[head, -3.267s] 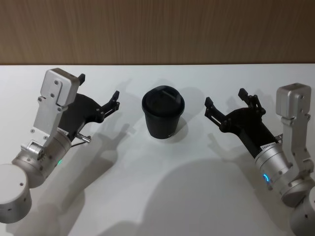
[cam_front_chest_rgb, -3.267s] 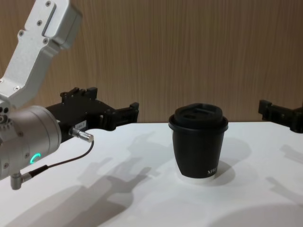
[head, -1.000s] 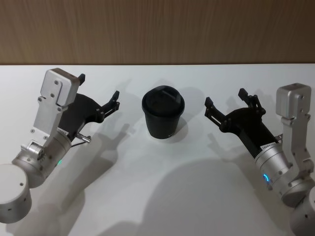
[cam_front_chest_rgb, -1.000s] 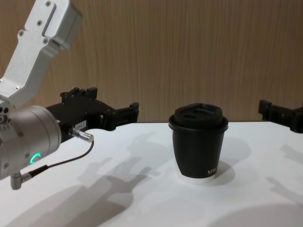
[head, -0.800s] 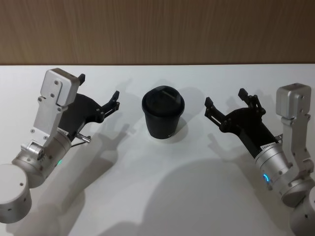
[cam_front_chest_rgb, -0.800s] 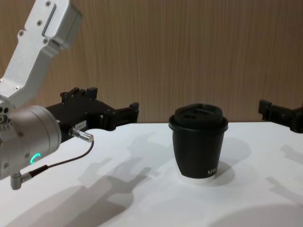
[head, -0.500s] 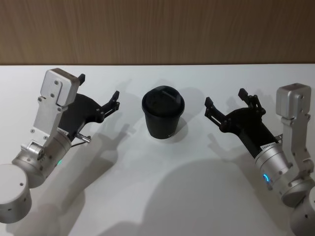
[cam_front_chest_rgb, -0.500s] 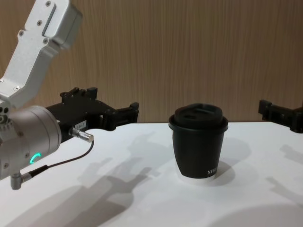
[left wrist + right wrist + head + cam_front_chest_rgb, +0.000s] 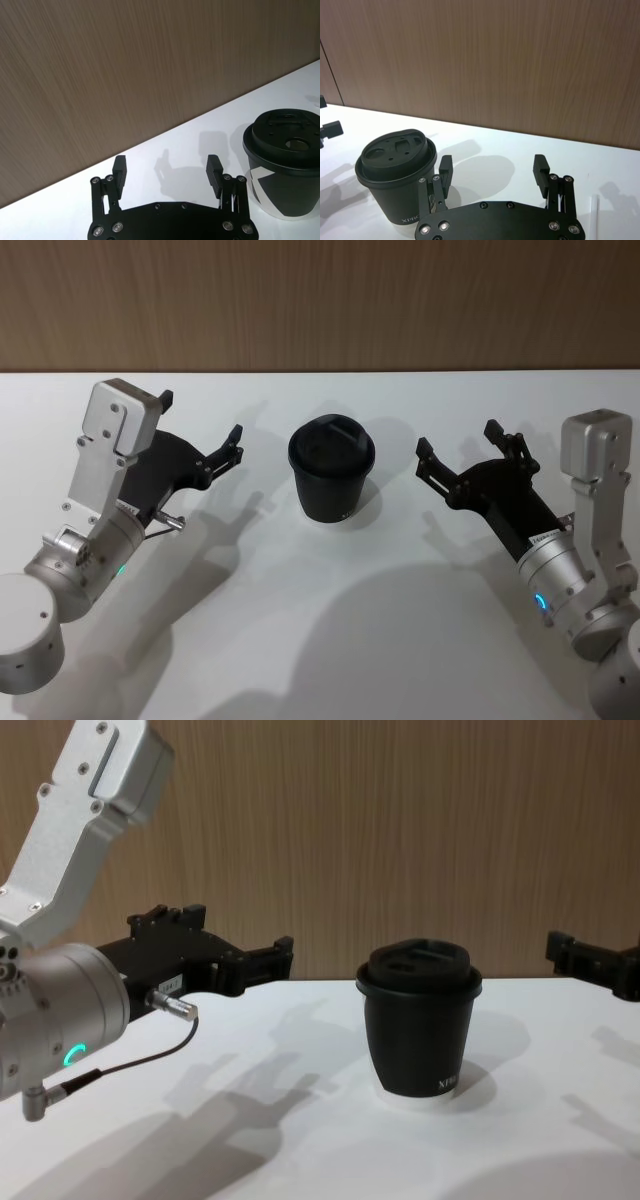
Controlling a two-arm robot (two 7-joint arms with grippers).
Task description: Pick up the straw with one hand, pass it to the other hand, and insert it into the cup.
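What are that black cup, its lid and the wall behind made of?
The cup looks like matte black paper: dull sides, white lettering, a white base rim. Its lid seems moulded plastic: domed, faint sheen, crisp recesses. The wall looks like wood or wood-grain laminate, by its fine vertical streaks; which, I cannot tell.

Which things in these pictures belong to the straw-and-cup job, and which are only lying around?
For the job:
black lidded cup
left gripper, open
right gripper, open
thin white straw, lying beside the right gripper

Only surroundings:
white table
wooden wall
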